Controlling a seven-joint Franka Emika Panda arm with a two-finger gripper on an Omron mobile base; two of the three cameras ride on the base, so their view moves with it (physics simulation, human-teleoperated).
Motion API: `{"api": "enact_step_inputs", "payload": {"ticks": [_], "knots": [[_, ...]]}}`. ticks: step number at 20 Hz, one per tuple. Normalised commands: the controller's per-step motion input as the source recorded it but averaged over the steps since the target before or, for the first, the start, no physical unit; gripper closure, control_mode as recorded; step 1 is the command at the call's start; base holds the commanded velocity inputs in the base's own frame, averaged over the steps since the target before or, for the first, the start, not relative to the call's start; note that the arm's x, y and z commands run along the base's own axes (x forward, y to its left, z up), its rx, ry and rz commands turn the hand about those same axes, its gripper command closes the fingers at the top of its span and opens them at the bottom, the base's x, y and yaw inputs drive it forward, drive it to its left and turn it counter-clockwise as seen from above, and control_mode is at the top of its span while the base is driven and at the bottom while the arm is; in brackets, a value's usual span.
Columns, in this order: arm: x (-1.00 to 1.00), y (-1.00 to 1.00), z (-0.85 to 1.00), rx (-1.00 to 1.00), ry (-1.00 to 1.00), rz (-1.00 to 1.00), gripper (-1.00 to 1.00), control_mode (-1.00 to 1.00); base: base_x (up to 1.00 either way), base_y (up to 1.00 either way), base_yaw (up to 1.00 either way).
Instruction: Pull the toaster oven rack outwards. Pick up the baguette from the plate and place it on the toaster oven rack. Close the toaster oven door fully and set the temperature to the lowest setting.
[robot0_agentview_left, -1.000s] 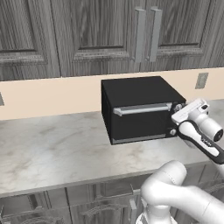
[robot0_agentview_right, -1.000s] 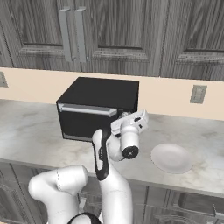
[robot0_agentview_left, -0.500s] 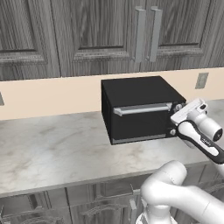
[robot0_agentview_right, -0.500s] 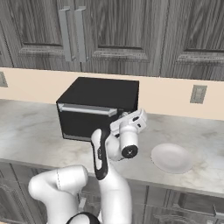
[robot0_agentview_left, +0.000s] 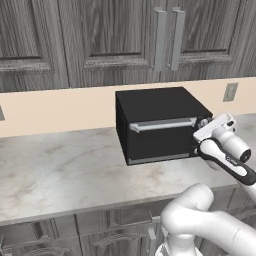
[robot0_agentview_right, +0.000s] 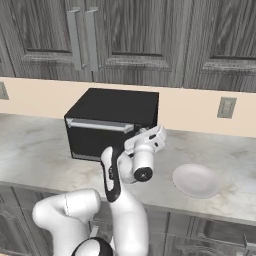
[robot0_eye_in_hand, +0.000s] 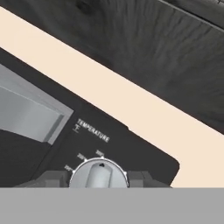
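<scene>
The black toaster oven (robot0_agentview_left: 155, 102) (robot0_agentview_right: 115, 107) stands on the counter against the wall. Its toaster oven door (robot0_agentview_left: 160, 141) is closed, with the silver bar handle (robot0_agentview_left: 162, 124) along the top edge. My gripper (robot0_eye_in_hand: 98, 179) (robot0_agentview_left: 203, 126) (robot0_agentview_right: 136, 141) is at the oven's right front. Its fingertips (robot0_eye_in_hand: 53, 178) press both sides of the silver temperature knob (robot0_eye_in_hand: 98, 173), below the word TEMPERATURE. The round pale plate (robot0_agentview_right: 196, 180) lies bare on the counter right of the oven. The baguette and the toaster oven rack are hidden.
Dark wood wall cabinets (robot0_agentview_left: 125, 40) hang above the beige backsplash. A wall outlet (robot0_agentview_right: 226, 107) sits right of the oven. The marble counter (robot0_agentview_left: 60, 165) stretches left of the oven.
</scene>
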Motion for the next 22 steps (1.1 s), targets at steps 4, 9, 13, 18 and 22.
{"api": "enact_step_inputs", "payload": {"ticks": [4,9,13,18,22], "knots": [[0.02,-0.24,0.0,0.0,0.03,0.34,1.0,-1.0,0.0,0.0,0.0],[0.0,-0.53,0.0,0.0,0.0,0.48,1.0,-1.0,0.0,0.0,0.0],[0.0,-0.47,0.0,-0.01,0.0,0.5,1.0,-1.0,0.0,0.0,0.0],[0.0,-0.39,0.06,-0.13,0.0,0.43,1.0,-1.0,0.0,0.0,0.0],[0.0,-0.49,0.21,-0.1,0.0,0.56,1.0,-1.0,0.0,0.0,0.0]]}}
